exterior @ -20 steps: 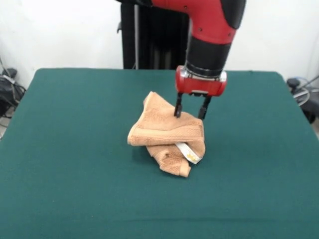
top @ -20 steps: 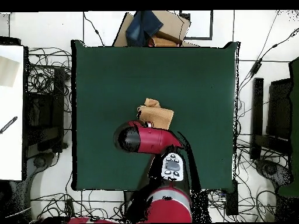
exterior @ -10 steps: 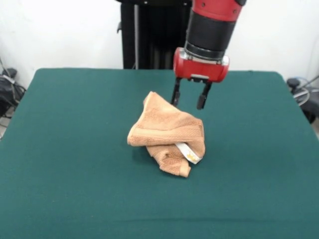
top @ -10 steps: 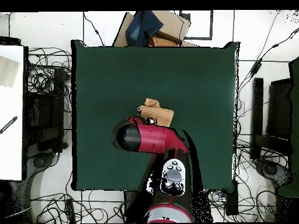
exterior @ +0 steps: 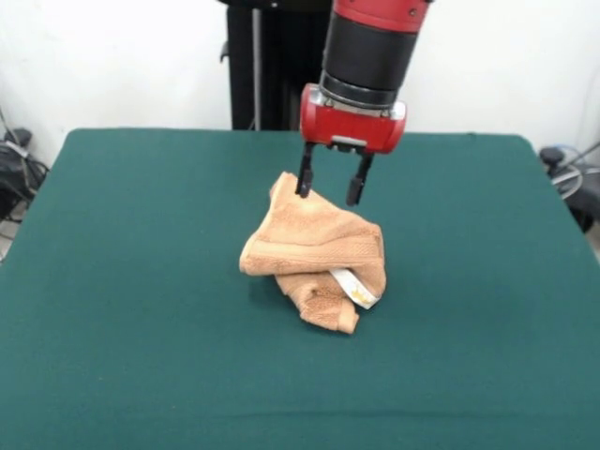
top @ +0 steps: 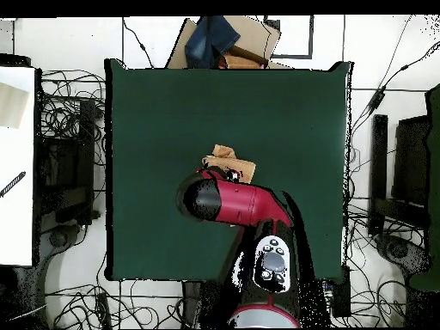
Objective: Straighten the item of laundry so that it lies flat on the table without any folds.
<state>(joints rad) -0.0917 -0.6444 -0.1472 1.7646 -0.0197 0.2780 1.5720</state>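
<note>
table (exterior: 122, 309): bare green cloth on every side of the towel, open to all edges | obstacle: crumpled towel (exterior: 314, 248) mid-table, folded in a raised heap | gripper (exterior: 328, 192): fingers (exterior: 304, 181) apart, well above the heap's far end | arm (top: 236, 202) covers the towel's robot-side part from overhead

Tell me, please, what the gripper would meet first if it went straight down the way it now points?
Most likely the crumpled peach-tan terry towel. The open gripper points down over the towel's far upper part, its tips well above the cloth. Depth is hard to judge, so one finger might pass just behind it and reach the dark green cloth-covered table.
</note>
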